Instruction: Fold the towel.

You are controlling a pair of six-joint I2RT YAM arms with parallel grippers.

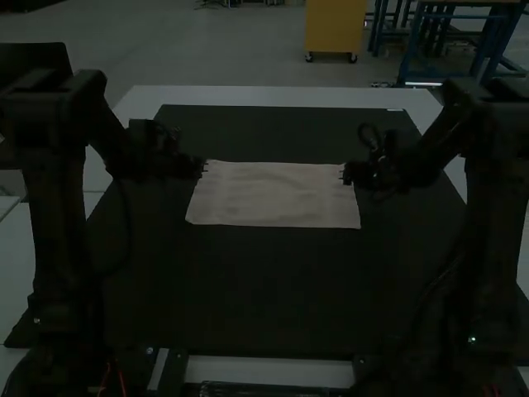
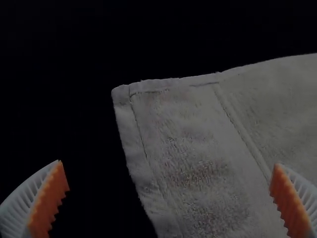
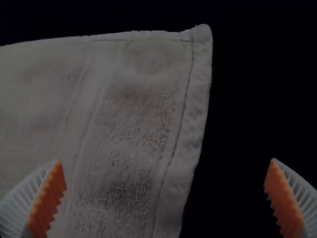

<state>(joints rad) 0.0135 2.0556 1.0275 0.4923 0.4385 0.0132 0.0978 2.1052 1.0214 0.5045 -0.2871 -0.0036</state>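
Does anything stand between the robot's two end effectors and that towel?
Nothing visible does. The left end effector and right end effector, both open, are each close by a far corner of the towel, with dark mat around it.

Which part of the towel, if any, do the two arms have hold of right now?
None: the left pincer and right pincer are both open by the towel's far corners.

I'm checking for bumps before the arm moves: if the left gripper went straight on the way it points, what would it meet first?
Most likely the towel, near a corner: its side edge runs between the open fingers. How far off it lies is hard to judge.
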